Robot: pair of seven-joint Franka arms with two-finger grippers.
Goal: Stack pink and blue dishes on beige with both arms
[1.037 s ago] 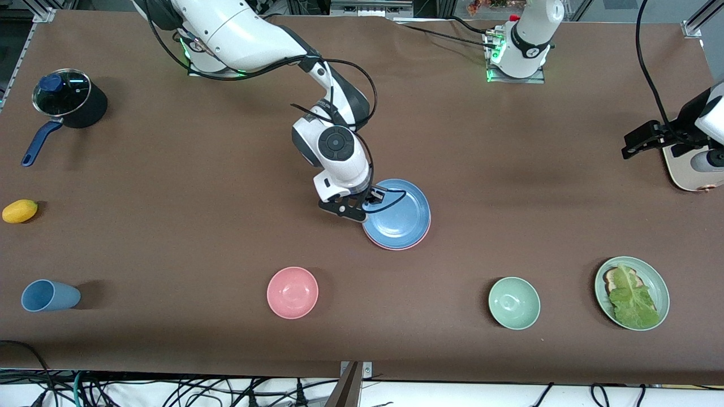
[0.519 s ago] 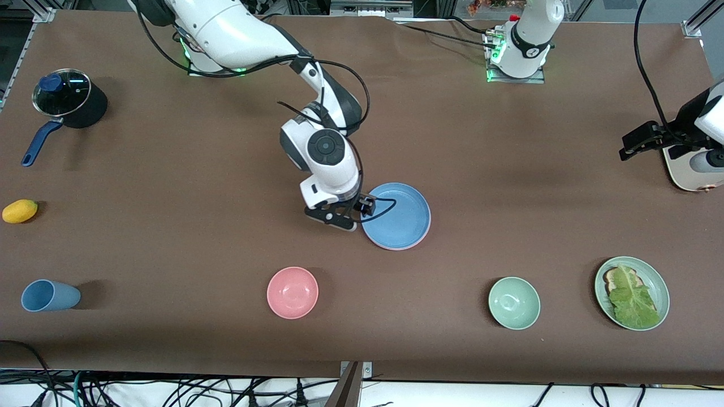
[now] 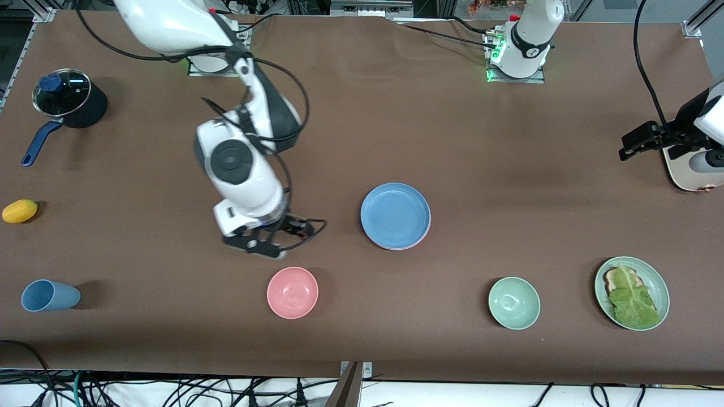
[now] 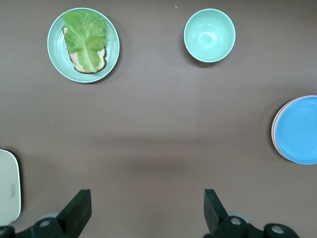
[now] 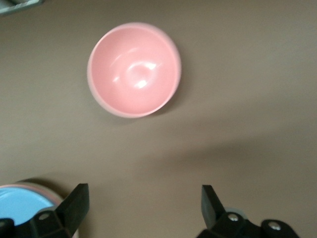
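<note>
The light blue plate (image 3: 395, 215) lies flat on top of the salmon pink plate (image 3: 425, 233), of which only a thin rim shows. The beige plate is hidden under this stack in mid-table. My right gripper (image 3: 266, 246) hangs open and empty over bare table, between the stack and the right arm's end, just above the pink bowl (image 3: 292, 292). In the right wrist view the right gripper (image 5: 143, 198) has the blue plate (image 5: 20, 206) beside one finger. My left gripper (image 3: 628, 148) waits open over the left arm's end; the left wrist view shows the left gripper (image 4: 146, 198) and the blue plate (image 4: 299, 130).
A cream toaster (image 3: 693, 169) sits under the left arm. A green bowl (image 3: 513, 303) and a green plate (image 3: 599, 282) with lettuce on toast lie near the front edge. A lidded pot (image 3: 70, 104), a yellow fruit (image 3: 20, 211) and a blue cup (image 3: 50, 295) stand at the right arm's end.
My right gripper has left the blue plate's rim and swung up and away toward the right arm's end. The blue plate now lies flat on the pink one. The left arm has stayed put.
</note>
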